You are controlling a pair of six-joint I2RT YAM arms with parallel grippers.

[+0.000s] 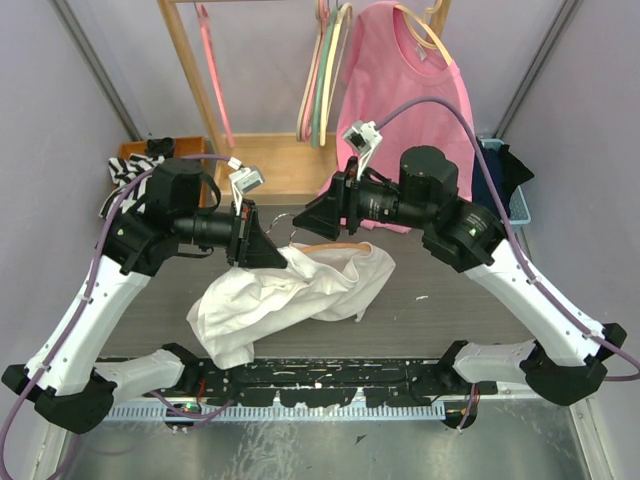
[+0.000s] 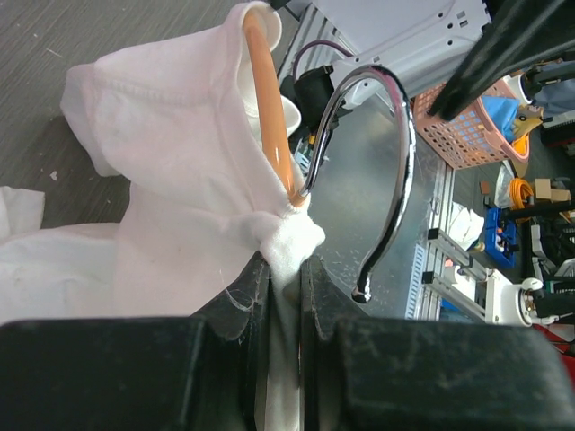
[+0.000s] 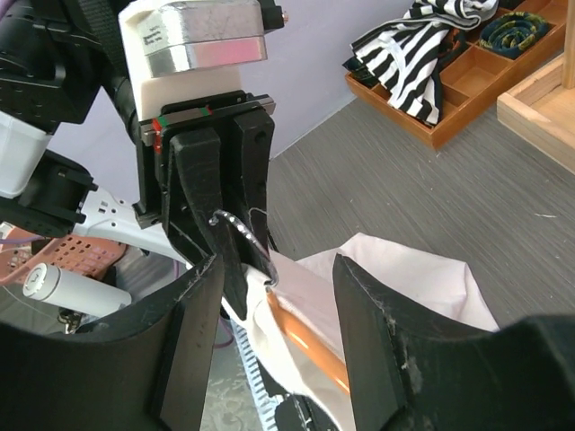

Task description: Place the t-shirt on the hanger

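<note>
The white t-shirt point(image 1: 300, 290) hangs crumpled from the left gripper above the grey table point(image 1: 450, 290). Its upper part is raised and draped over one arm of the thin orange hanger point(image 2: 268, 99). The hanger's silver hook point(image 2: 395, 162) sticks out bare from the bunched cloth.

The left arm point(image 1: 85, 310) and right arm point(image 1: 545, 300) share white link shells and black joint housings; a lilac cable point(image 1: 432, 101) runs along each, with white-and-silver camera blocks point(image 1: 246, 182) at the wrists and matte black end effector fingers point(image 3: 193, 341)
</note>
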